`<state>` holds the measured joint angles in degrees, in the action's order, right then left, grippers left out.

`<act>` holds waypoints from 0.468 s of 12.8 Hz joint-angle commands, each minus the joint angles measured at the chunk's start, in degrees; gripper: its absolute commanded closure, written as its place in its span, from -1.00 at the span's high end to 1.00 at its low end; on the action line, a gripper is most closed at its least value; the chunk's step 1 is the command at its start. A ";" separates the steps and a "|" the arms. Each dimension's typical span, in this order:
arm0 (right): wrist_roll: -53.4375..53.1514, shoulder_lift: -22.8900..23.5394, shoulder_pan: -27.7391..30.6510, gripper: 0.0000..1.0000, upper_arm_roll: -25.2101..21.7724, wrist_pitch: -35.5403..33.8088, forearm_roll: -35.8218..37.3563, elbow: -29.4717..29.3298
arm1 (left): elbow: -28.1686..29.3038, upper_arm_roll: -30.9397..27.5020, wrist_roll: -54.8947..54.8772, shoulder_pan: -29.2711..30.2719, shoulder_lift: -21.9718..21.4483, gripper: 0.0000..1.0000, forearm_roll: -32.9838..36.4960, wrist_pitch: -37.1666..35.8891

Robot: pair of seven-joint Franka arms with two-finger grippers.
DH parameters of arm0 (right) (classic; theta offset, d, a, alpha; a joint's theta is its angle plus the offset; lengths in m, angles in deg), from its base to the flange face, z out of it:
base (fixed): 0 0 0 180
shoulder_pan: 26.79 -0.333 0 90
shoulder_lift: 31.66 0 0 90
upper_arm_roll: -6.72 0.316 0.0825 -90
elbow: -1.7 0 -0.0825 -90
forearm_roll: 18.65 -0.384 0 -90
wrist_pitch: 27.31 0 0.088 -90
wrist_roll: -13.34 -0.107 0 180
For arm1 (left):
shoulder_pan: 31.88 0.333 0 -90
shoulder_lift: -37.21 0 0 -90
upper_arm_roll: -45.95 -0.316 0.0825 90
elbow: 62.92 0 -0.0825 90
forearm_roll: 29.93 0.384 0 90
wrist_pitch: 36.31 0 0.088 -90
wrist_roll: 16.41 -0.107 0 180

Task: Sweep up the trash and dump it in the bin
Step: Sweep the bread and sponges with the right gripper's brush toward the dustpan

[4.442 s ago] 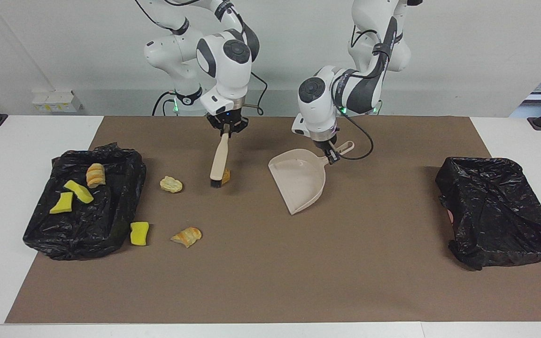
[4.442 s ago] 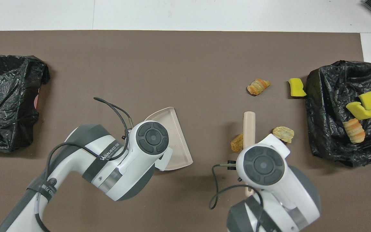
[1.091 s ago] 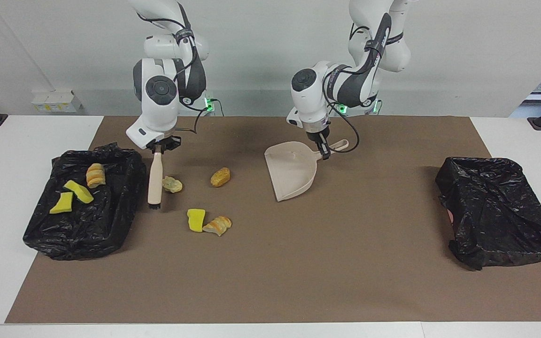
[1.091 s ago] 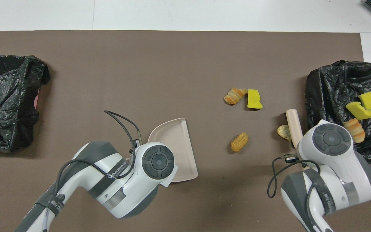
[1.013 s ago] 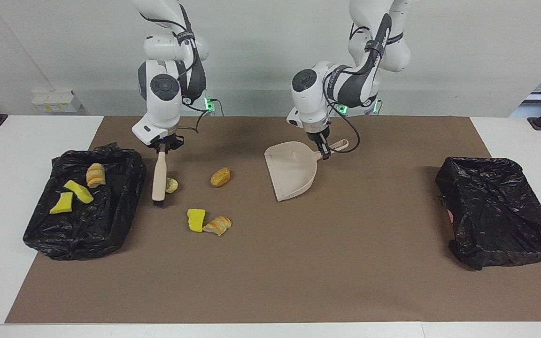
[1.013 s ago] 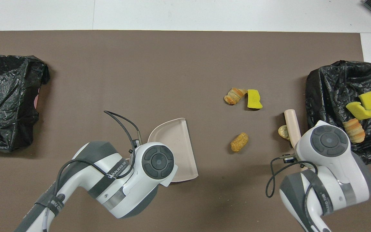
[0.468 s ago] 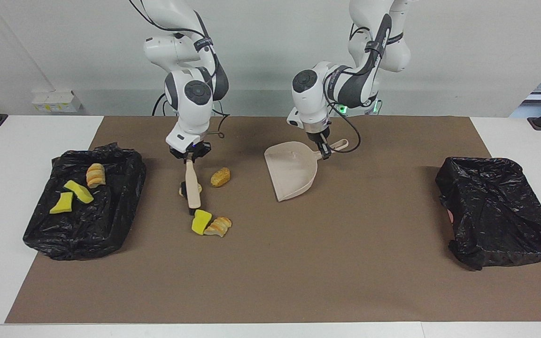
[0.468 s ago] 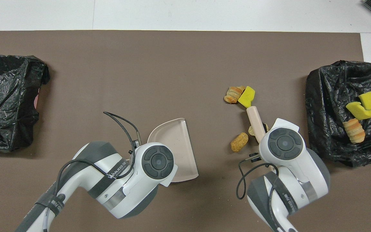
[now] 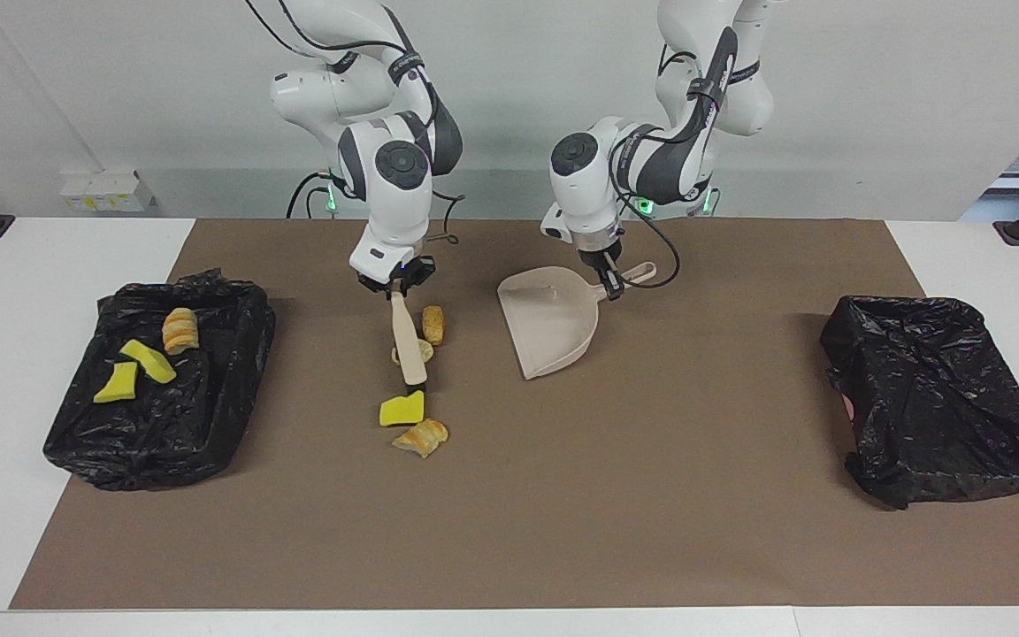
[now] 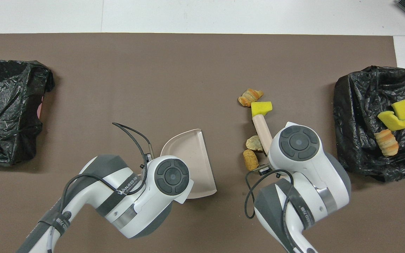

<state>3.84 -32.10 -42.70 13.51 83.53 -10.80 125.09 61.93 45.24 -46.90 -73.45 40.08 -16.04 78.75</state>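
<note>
Between the two black bags, four bits of trash lie loose on the brown mat (image 9: 563,531): a yellow sponge chunk (image 9: 402,410) touching a croissant bit (image 9: 421,436), plus a pale bread lump (image 9: 401,355) and a golden roll (image 9: 432,324) nearer the robots. Three more pieces sit on the bag (image 9: 160,380) at the right arm's end; the other bag (image 9: 943,398) looks empty (its inside is hard to read). So sweeping seems under way, with nothing in the dustpan (image 9: 552,320) yet. The right gripper (image 9: 396,285) is pinched tight on the brush (image 9: 408,341), whose bristles touch the sponge chunk. The left gripper (image 9: 607,281) is clamped on the dustpan's handle, pan mouth facing the pile.
</note>
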 commanded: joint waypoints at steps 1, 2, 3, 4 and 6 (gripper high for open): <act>2.56 1.50 1.13 -1.00 -0.10 -2.92 0.06 -5.17 | 2.06 -0.25 1.14 0.44 -1.63 -1.00 -0.71 1.48; 3.08 2.28 1.48 -1.00 -0.28 -0.65 2.15 -5.35 | 2.06 -0.25 1.22 0.44 -1.63 -1.00 -0.71 1.39; 4.48 2.64 2.45 -1.00 -0.45 2.07 4.35 -5.44 | 2.06 -0.25 1.14 0.44 -1.63 -1.00 -0.71 1.39; 7.54 3.86 3.85 -1.00 -0.46 3.93 5.59 -6.22 | 2.06 -0.25 1.22 0.44 -1.63 -1.00 -0.71 1.39; 15.79 6.76 7.62 -1.00 -0.46 5.61 8.66 -10.43 | 2.06 -0.25 1.22 0.44 -1.63 -1.00 -0.97 1.39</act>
<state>13.11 -28.84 -38.41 12.79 88.31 -4.37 119.41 61.97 45.15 -46.84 -73.39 40.08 -16.51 78.75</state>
